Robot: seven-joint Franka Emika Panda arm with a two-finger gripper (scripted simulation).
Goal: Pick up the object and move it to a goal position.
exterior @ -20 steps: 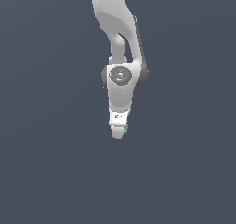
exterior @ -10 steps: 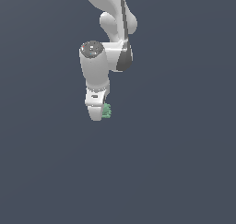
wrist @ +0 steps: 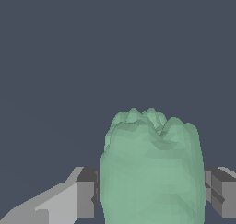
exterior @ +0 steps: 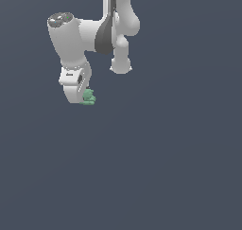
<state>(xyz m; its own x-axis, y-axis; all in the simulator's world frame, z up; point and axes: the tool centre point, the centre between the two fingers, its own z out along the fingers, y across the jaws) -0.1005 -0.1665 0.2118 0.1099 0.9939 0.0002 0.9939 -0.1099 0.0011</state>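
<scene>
Between the fingers: we've got the object (wrist: 152, 168) sitting dead centre (bumpy end poking out).
Gripper (exterior: 84, 99): clamped on it.

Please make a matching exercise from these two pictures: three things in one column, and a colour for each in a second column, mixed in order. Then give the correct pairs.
Things:
1. lumpy object
2. end effector
3. background surface

Colours:
A. plain dark grey-blue
B. pale green
C. white body with grey fingers

The wrist view shows the object between the grey fingers; the exterior view shows it at the tip of the white end effector.

Pairs: 1-B, 2-C, 3-A
</scene>
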